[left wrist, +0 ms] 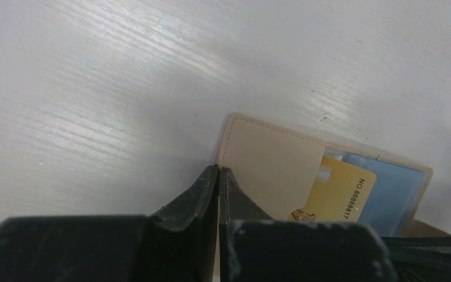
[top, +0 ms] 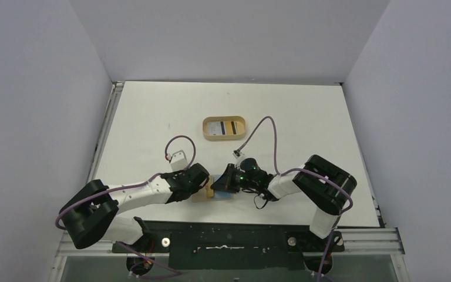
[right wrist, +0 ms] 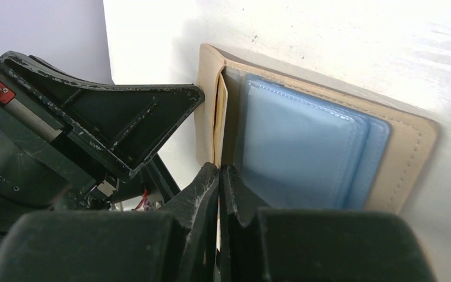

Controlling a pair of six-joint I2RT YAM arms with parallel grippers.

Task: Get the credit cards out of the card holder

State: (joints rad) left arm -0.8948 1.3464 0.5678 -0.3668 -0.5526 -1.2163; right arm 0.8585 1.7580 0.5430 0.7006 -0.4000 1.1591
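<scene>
Since my left claw (top: pixel 204 183) and right claw (top: pixel 223 182) crowd the card holder (top: pixel 199 196) at the table (top: pixel 152 117) front, top view, they cd bump. L wrist: left claw pressed together, touching it; yellow card (left wrist: pixel 340 194) pokes out beside blue sleeves. R wrist: right claw pressed together at yellow card; grip unclear, cd slip.

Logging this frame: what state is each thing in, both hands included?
Tan leather rectangular card holder: lying open on the table.
Yellow-orange plastic card: partly out of its pocket, not freed.
Light blue plastic sleeves: inside the holder.
Oval tan tray with raised rim: holds cards.
Left hand: shut, tips at the holder's edge.
Right hand: shut, tips at the pocket's mouth.
</scene>
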